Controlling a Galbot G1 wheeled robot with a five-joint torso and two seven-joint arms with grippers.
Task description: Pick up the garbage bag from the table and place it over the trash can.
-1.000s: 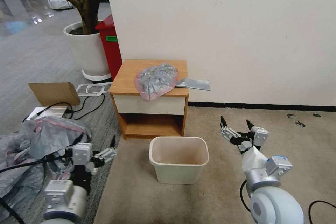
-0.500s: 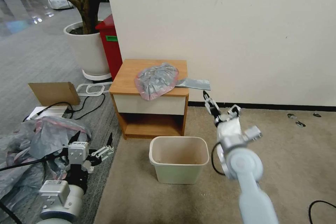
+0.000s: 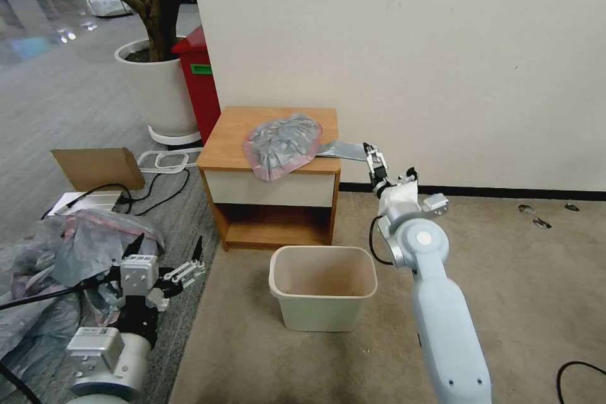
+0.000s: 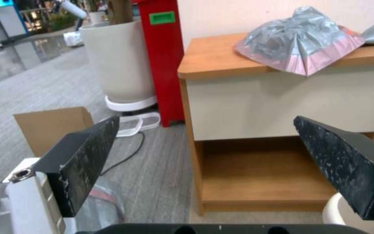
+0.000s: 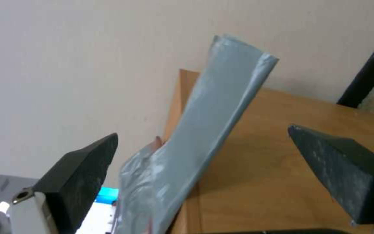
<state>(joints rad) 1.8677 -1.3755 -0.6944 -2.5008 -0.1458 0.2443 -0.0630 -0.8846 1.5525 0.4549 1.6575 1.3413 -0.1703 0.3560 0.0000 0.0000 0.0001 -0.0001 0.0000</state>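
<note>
You face a cream wall (image 3: 442,63) | beige carpet (image 3: 536,278) right | grey carpet (image 3: 76,101) left | potted tree (image 3: 154,76) | red bin (image 3: 201,79).

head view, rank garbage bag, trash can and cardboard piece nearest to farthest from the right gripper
1. garbage bag: on the table; its tail reaches the open right gripper.
2. trash can: on the floor, below the gripper.
3. cardboard piece: far left, by the cables.
</note>
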